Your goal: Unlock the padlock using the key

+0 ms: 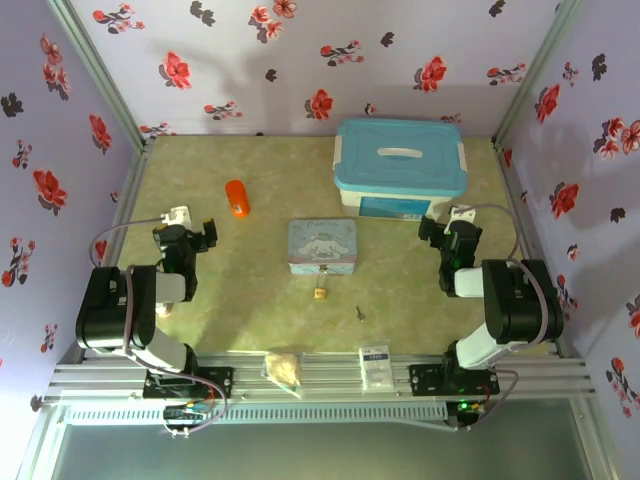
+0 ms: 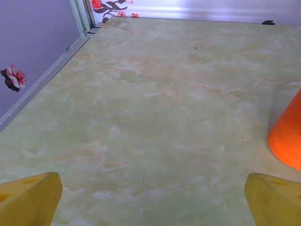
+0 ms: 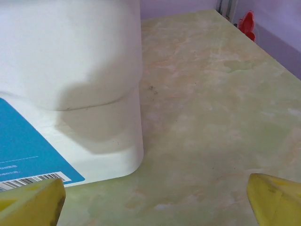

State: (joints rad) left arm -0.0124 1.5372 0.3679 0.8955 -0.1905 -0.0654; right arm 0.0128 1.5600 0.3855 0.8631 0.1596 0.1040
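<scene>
The tiny brass padlock (image 1: 321, 294) lies on the green table just in front of the pale blue cartoon tin (image 1: 322, 245). The thin dark key (image 1: 359, 313) lies a little to its right and nearer me. My left gripper (image 1: 197, 233) rests at the left side, open, its yellow fingertips (image 2: 28, 197) wide apart over bare table. On the right side my right gripper (image 1: 440, 231) is also open, its yellow fingertips (image 3: 275, 197) spread next to the white box corner. Both grippers are far from padlock and key.
A white storage box (image 1: 400, 165) with a blue lid stands at the back right, its corner (image 3: 94, 94) close to my right gripper. An orange cylinder (image 1: 237, 198) (image 2: 288, 136) lies near my left gripper. A crumpled wrapper (image 1: 284, 367) and a white packet (image 1: 376, 362) sit on the front rail.
</scene>
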